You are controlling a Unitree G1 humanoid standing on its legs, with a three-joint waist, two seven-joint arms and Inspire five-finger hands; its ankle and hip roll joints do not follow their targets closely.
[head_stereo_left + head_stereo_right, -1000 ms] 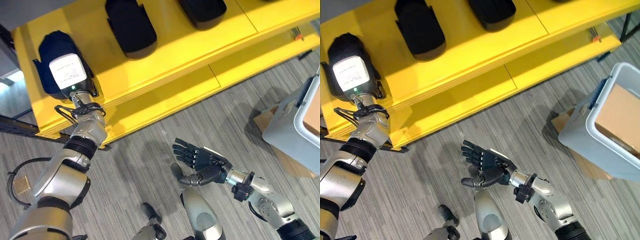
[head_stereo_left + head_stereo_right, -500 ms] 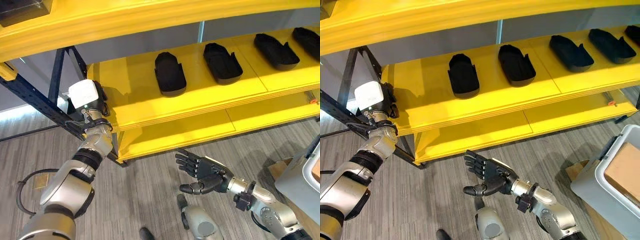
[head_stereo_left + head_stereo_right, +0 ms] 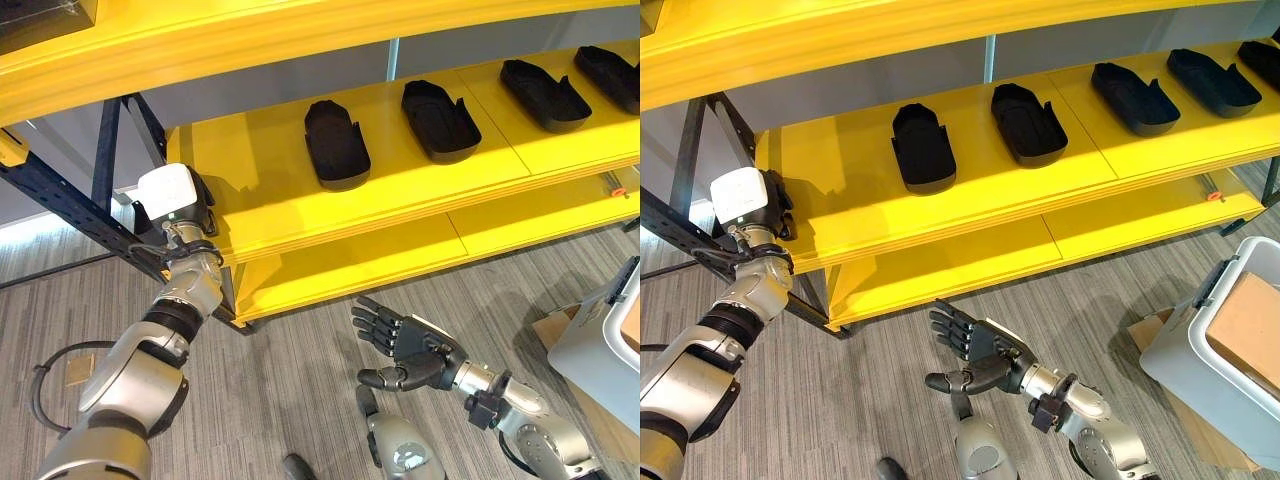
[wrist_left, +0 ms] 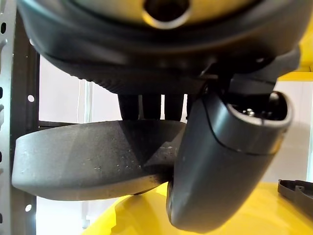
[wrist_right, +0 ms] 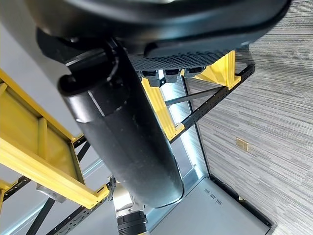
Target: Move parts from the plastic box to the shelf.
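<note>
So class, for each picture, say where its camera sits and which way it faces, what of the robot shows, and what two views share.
Left eye view: on the head, looking down at the yellow metal shelf; both arms show.
Right eye view: beside it, adding the grey plastic box.
Left wrist view: along the left robot hand gripping a black moulded part.
Right wrist view: along the open right robot hand toward the shelf frame.
Shared: both eyes show black parts on the shelf.

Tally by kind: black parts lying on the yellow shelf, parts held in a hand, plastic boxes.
Black parts on the yellow shelf: 5 (the rightmost is cut off by the view's edge)
Part held in the left hand: 1
Plastic box: 1
Total: 7
</note>
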